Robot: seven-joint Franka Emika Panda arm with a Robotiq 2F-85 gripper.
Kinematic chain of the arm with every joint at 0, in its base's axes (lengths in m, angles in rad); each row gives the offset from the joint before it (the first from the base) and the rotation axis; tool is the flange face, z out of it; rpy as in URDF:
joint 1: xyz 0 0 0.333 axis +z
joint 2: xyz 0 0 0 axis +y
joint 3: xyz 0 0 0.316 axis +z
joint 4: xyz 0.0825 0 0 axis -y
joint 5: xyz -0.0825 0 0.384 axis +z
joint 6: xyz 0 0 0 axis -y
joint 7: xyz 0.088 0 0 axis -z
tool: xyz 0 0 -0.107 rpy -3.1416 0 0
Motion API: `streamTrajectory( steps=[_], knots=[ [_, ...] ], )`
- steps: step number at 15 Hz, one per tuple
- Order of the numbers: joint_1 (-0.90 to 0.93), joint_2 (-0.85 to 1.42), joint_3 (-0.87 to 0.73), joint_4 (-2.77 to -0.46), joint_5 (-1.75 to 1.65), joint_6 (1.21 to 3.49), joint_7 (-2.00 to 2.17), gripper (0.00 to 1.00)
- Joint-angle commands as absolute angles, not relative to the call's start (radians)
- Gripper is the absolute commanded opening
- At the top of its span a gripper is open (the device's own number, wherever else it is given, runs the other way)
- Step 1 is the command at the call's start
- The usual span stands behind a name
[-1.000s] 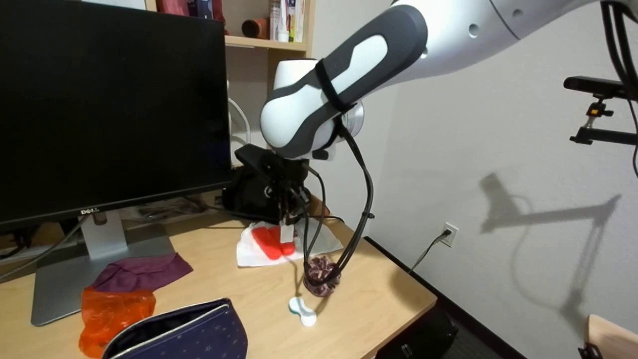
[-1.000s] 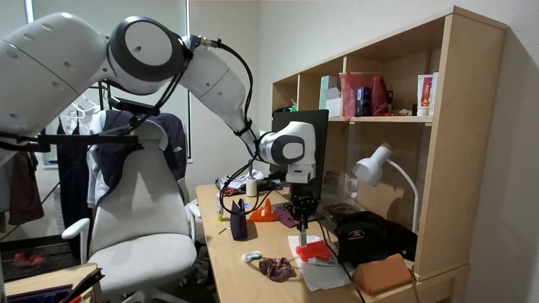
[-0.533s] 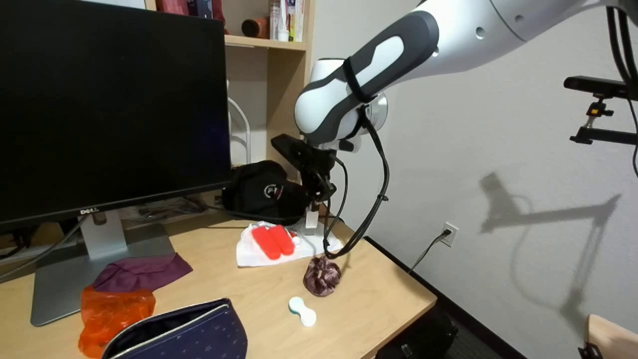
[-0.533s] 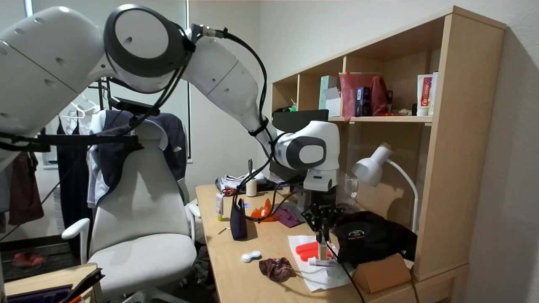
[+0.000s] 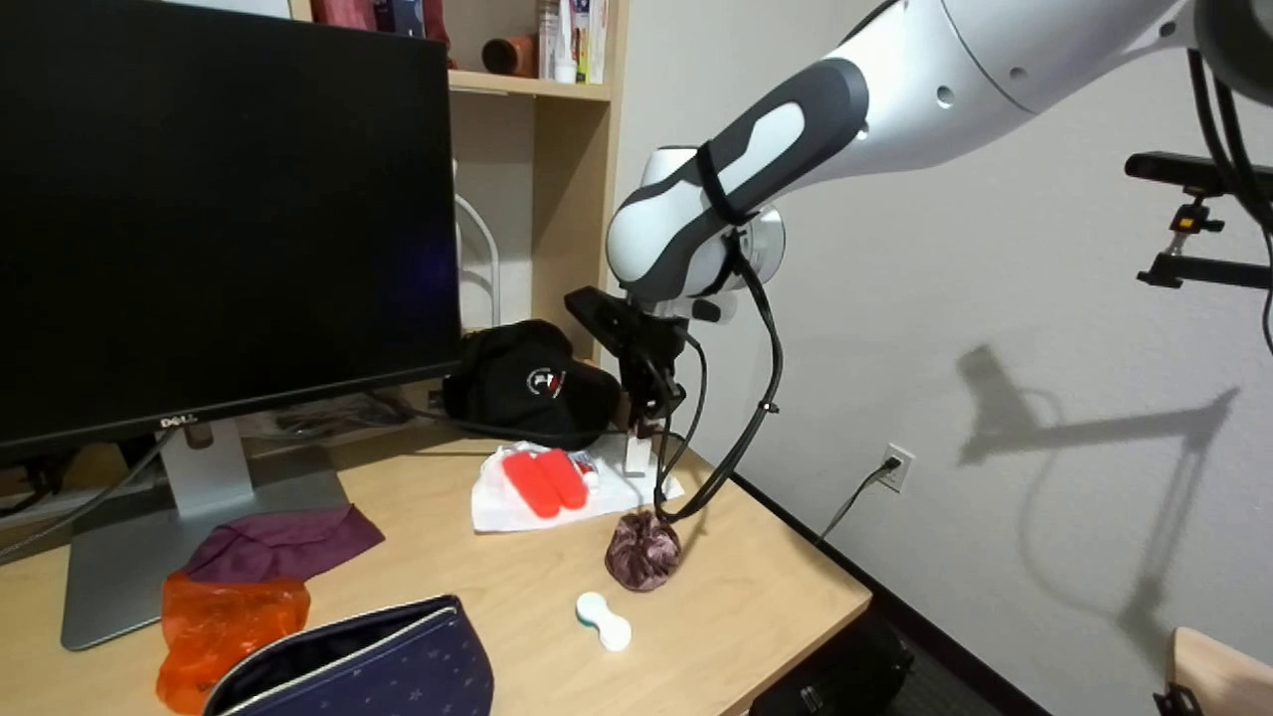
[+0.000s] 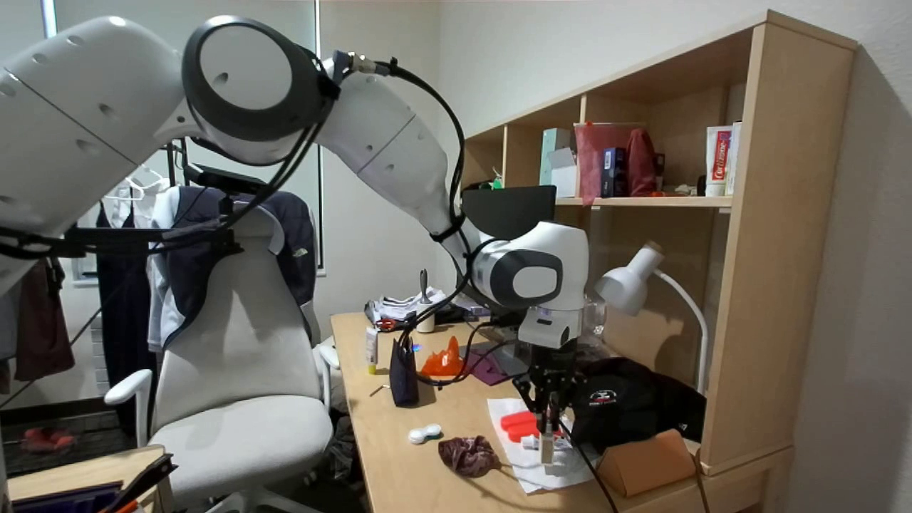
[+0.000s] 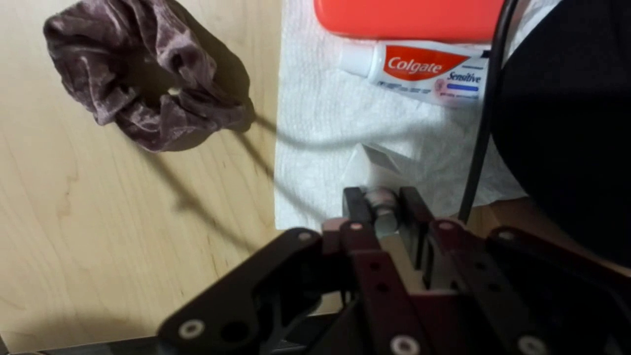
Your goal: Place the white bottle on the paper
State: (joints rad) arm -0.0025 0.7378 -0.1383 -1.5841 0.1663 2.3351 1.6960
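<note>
My gripper (image 7: 385, 199) is shut on the small white bottle (image 7: 372, 170), whose grey-white top shows between the fingers. In both exterior views the bottle (image 5: 637, 455) (image 6: 547, 450) hangs roughly upright below the gripper (image 5: 648, 423) (image 6: 547, 420). It is over the white paper (image 5: 507, 512) (image 6: 529, 474), low above it or on it; I cannot tell whether it touches. The paper (image 7: 305, 162) also shows under the bottle in the wrist view. The bottle is beside the toothpaste tube, over a bare part of the paper.
On the paper lie a red case (image 7: 409, 19) and a Colgate tube (image 7: 424, 71). A scrunchie (image 7: 148, 74) and a white lens case (image 5: 604, 622) lie nearby. A black cap (image 5: 537, 383), a dark cable (image 7: 485, 113) and a brown case (image 6: 648, 463) stand close by.
The gripper, with the bottle in it, has moved from over the red case to the part of the paper past the toothpaste tube, then come down lower. The other objects have not moved.
</note>
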Motion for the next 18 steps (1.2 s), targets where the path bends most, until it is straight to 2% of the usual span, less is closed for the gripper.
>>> streamTrajectory(
  steps=[1,6,7,9,16,18],
  knots=[
    [-0.014,0.759,-0.125,-1.57,0.188,2.332,1.693,0.12],
    [-0.019,0.771,-0.122,-1.575,0.196,2.336,1.69,0.12],
    [-0.017,0.77,-0.124,-1.574,0.197,2.334,1.699,0.47],
    [-0.017,0.76,-0.12,-1.582,0.195,2.334,1.685,0.52],
    [0.011,0.613,-0.143,-1.707,0.166,2.336,1.695,0.96],
    [0.013,0.519,-0.151,-1.784,0.135,2.291,1.663,1.0]
  ],
)
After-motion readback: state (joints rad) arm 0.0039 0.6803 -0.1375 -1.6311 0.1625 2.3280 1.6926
